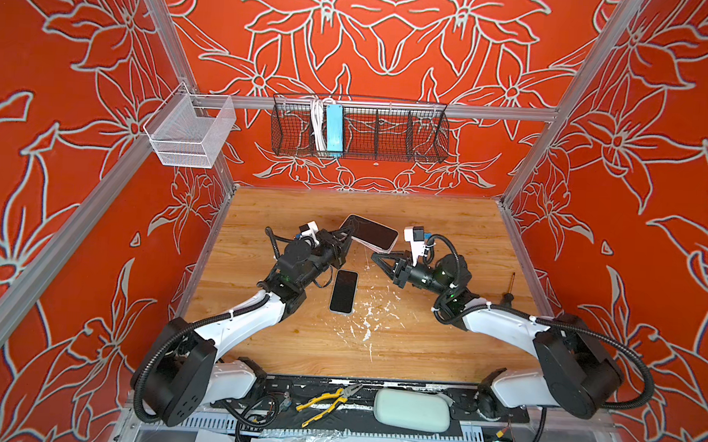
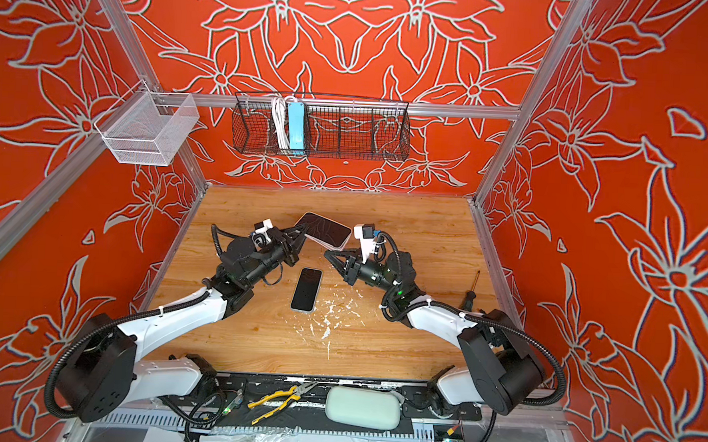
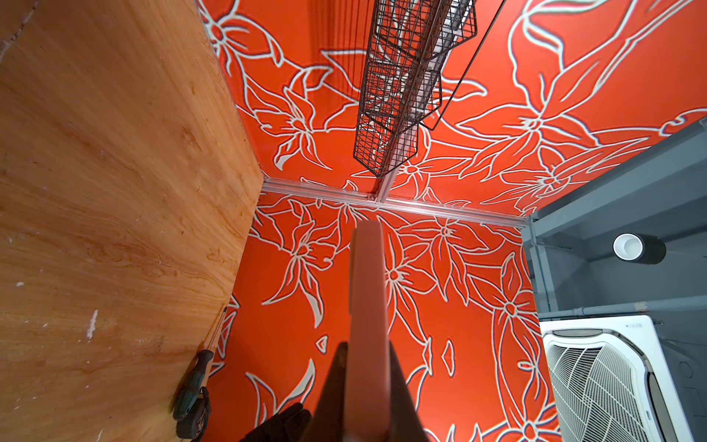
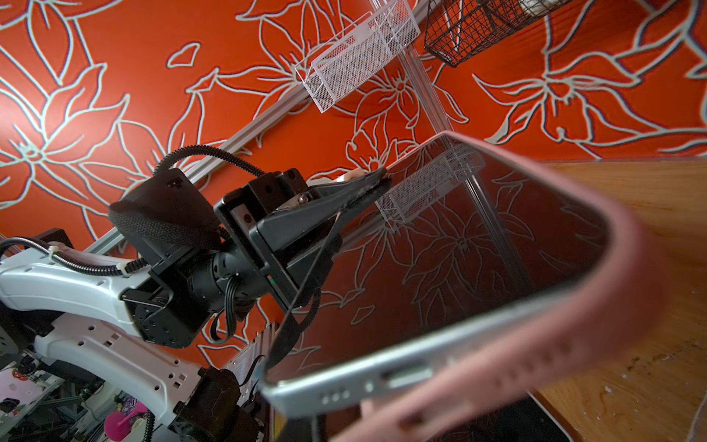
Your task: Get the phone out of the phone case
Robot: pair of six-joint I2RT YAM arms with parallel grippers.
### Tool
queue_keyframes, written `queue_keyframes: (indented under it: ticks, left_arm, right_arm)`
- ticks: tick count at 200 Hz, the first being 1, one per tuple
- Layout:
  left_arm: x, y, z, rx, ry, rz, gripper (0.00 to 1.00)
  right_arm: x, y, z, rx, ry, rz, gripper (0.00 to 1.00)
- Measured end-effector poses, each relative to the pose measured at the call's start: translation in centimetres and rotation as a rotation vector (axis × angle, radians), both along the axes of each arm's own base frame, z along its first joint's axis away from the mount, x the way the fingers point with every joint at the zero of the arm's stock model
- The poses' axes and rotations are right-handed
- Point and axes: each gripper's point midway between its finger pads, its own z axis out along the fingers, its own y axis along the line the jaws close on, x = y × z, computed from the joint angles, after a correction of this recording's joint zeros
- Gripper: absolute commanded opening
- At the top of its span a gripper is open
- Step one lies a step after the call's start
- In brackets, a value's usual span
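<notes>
Pliers (image 1: 328, 399) lying just past near edge of bench (image 1: 421, 338). Black wire basket (image 1: 390, 136) holding blue power strip (image 1: 334, 131) and white cable (image 1: 318, 124). Phone (image 1: 371, 231) sitting in pink phone case (image 4: 631, 306) above bench centre, screen up, long axis left-right. Left gripper (image 1: 350, 229) clamping the case's left corner. Right gripper (image 1: 374, 256) hovering just beside; cannot tell its gap.

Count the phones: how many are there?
2. The raised phone, in a pink case, is gripped by the left gripper; the flat phone lies on the table between the arms. None seems hidden.

Both top views overlook the same table (image 1: 420, 350); wrist cameras sit close.
</notes>
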Motion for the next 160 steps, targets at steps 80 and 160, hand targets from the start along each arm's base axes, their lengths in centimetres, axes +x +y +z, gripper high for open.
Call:
queue_keyframes:
  ticks: [80, 160]
  left_arm:
    - [-1.6, -0.4, 5.4, -0.022, -0.187, -0.04, 0.0]
    - [-0.8, 0.9, 3.7, 0.217, -0.226, -0.046, 0.0]
  right_arm:
    - [-0.8, -0.7, -4.1, -0.129, 0.197, 0.005, 0.41]
    - [-3.9, -3.3, 0.0, -0.214, 0.114, 0.045, 0.57]
